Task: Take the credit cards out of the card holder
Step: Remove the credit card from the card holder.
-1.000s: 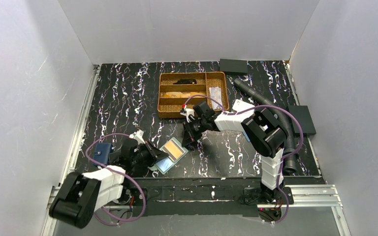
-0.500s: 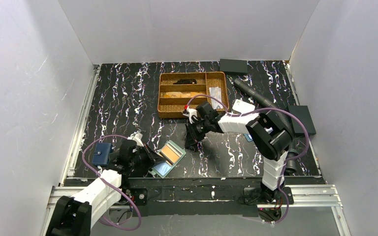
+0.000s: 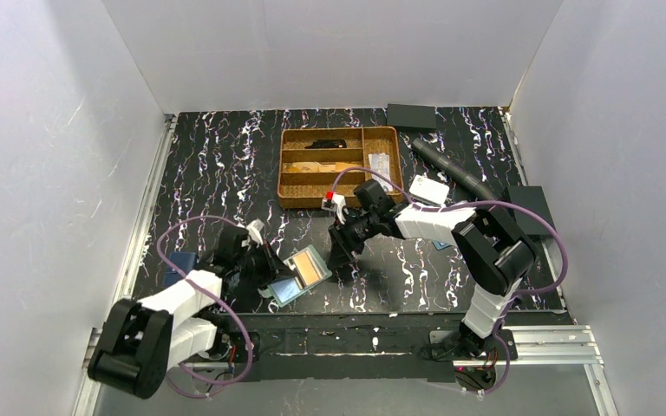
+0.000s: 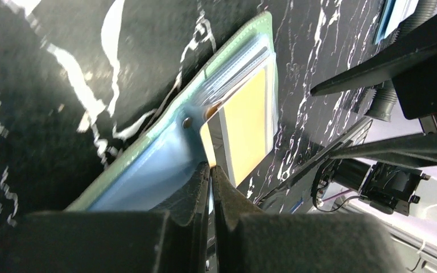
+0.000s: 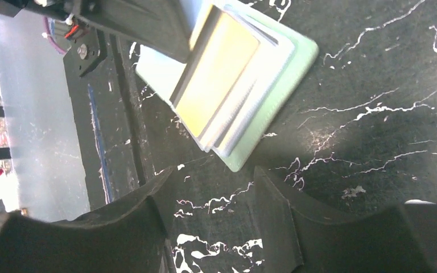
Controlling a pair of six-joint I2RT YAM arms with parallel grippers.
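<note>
The teal-green card holder (image 3: 286, 290) lies open near the table's front edge, left of centre. An orange-gold credit card (image 3: 310, 267) rests on its right panel and juts past the holder's edge (image 4: 233, 45). My left gripper (image 3: 269, 269) comes in from the left, and its tips (image 4: 210, 168) are shut on the near corner of that card (image 4: 247, 125). My right gripper (image 3: 344, 256) hangs open just right of the holder. Its fingers (image 5: 213, 222) straddle bare table a little short of the holder's corner (image 5: 284, 85). The card (image 5: 216, 74) lies ahead of them.
A blue holder (image 3: 176, 264) sits left of my left arm. A small blue flat piece (image 3: 439, 245) lies on the table under my right arm. At the back are a brown divided tray (image 3: 290, 165), a white box (image 3: 429, 188), a dark hose (image 3: 455, 169) and two black boxes (image 3: 411, 115).
My right gripper has opened and risen near the holder's right corner. The left arm has shifted its pose and stayed shut at the holder. The holder has barely moved.
</note>
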